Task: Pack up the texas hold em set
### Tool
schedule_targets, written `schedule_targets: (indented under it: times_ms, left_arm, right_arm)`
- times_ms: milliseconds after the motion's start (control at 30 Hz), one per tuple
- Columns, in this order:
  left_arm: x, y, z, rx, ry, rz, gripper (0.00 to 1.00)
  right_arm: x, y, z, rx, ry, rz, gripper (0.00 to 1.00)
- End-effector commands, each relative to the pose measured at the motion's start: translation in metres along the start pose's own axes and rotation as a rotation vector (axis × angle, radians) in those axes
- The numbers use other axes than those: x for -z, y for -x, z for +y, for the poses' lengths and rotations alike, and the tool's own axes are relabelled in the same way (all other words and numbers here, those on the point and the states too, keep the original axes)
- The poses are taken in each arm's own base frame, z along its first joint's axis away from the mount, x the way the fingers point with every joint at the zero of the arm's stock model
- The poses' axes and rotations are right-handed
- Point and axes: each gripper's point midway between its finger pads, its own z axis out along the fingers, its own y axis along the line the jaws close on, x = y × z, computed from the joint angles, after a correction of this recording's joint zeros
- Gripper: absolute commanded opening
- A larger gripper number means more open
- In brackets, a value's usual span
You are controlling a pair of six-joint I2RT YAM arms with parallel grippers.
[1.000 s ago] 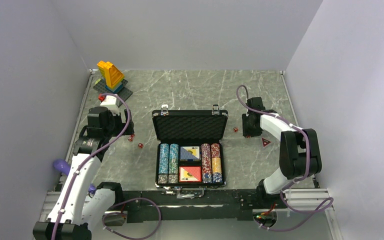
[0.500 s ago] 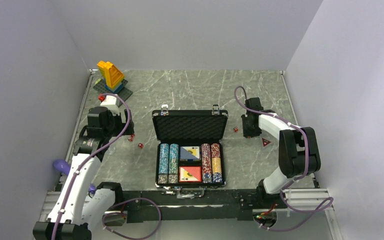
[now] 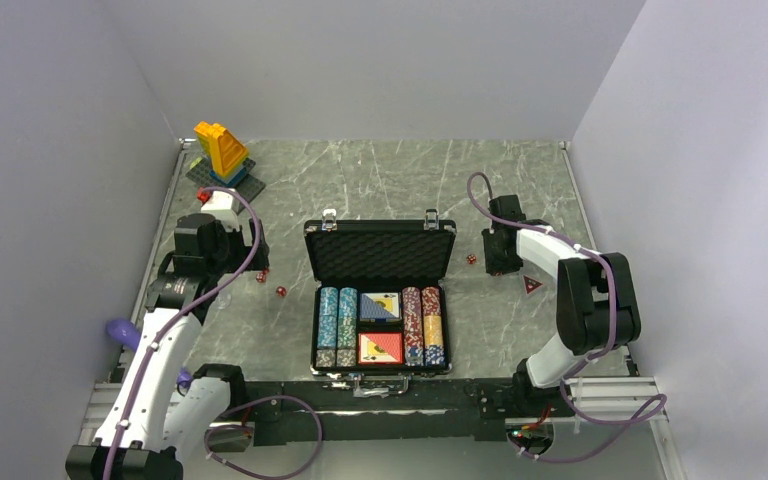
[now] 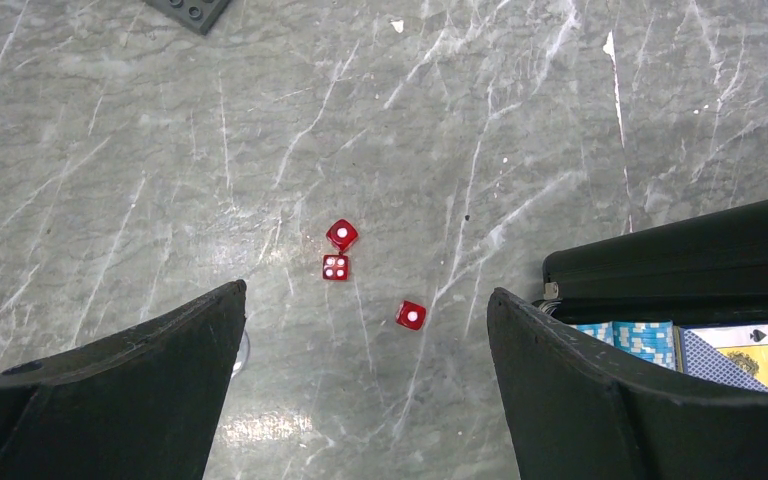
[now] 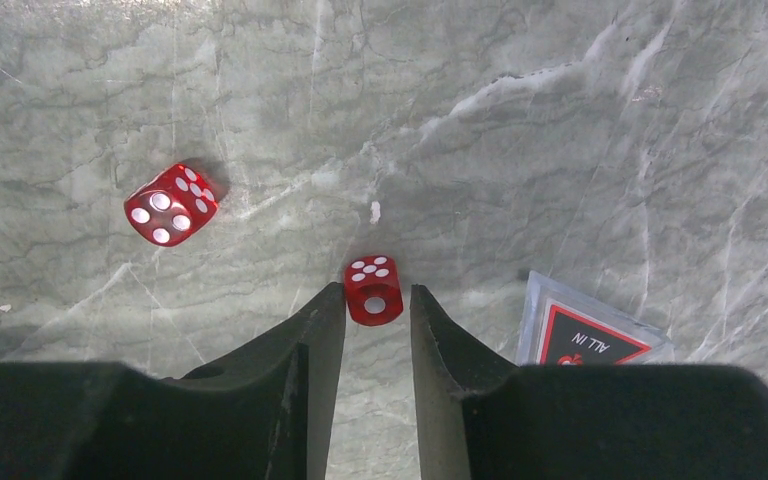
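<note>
Right gripper (image 5: 378,296) narrowed around red die (image 5: 372,285), firm grip unclear, left gripper (image 4: 367,292) wide open above three loose dice (image 4: 336,266)

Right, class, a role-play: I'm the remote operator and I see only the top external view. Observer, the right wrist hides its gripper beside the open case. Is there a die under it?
Observer: Yes. In the right wrist view a red die sits between the fingertips of the right gripper. I cannot tell whether they pinch it.
Operator: Any other die beside it?
Observer: A second die lies to its left in that view, clear of the fingers.
Operator: And under the left wrist?
Observer: The left gripper is wide open, with three dice seen between its fingers: two nearly touching, one apart.
</note>
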Motion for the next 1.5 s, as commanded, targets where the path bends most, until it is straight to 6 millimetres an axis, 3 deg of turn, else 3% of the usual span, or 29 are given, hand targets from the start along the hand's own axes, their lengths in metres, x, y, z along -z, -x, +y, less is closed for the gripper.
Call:
schedule_targets:
  times_ms: [0,267,400,500,600,700,867,1133,1467]
  left_arm:
    - [0.007,0.023,-0.004,-0.008,-0.021,-0.075,0.94]
    - [0.007,0.023,-0.005,-0.006,-0.024,-0.074,0.94]
    - [0.008,0.023,-0.005,-0.008,-0.024,-0.076,0.94]
    - [0.008,0.023,-0.005,-0.007,-0.025,-0.077,0.95]
    - [0.009,0.024,-0.005,-0.007,-0.026,-0.08,0.94]
    - [0.009,0.024,-0.006,-0.007,-0.033,-0.082,0.94]
    - [0.009,0.024,-0.008,-0.004,-0.039,-0.082,0.94]
    - [0.008,0.023,-0.013,0.002,-0.066,-0.073,0.94]
    - [0.011,0.024,-0.012,0.004,-0.064,-0.082,0.94]
  right_arm:
    - [0.001,0.017,0.0,0.01,-0.002,-0.049,0.33]
    - [0.0,0.016,-0.001,0.002,-0.015,-0.032,0.23]
    - [0.005,0.019,0.001,-0.011,-0.003,-0.037,0.09]
    - [0.023,0.027,0.004,-0.046,0.022,-0.068,0.0]
    - [0.048,0.032,0.007,-0.111,0.039,-0.094,0.0]
    - [0.073,0.024,0.018,-0.152,0.075,-0.109,0.0]
    - [0.104,-0.02,0.054,-0.204,0.143,-0.112,0.0]
    - [0.155,-0.058,0.15,-0.352,0.434,-0.139,0.0]
    - [0.165,-0.084,0.232,-0.275,0.459,-0.084,0.0]
